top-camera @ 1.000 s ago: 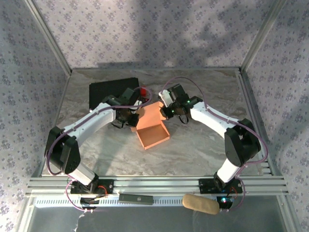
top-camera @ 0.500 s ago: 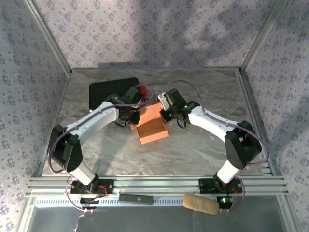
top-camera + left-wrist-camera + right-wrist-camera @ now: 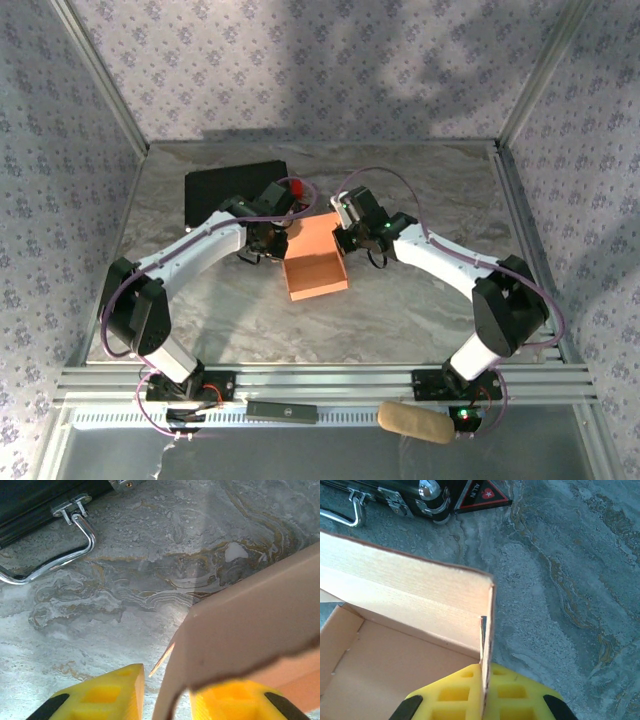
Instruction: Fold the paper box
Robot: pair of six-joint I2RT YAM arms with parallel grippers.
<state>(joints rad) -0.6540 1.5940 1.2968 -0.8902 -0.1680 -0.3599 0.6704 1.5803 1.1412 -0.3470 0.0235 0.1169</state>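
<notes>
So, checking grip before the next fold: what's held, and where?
Right gripper pinches the paper box by one side wall; left fingers straddle another wall, unclamped.

one paper box (image 3: 315,262) is counted. one black case (image 3: 215,190) is seen, and one red tag (image 3: 296,188) is counted by it. two arms are counted, each fitted with one gripper: one left gripper (image 3: 167,700), one right gripper (image 3: 484,692). one tan pad (image 3: 415,422) and one small black bar (image 3: 282,409) are also counted.

My L arm (image 3: 190,255) & R arm (image 3: 440,258) bend inward, wrists close. L tool (image 3: 167,675) slightly apart astride box (image 3: 315,265) wall; R tool (image 3: 485,669) pinched on it.
</notes>
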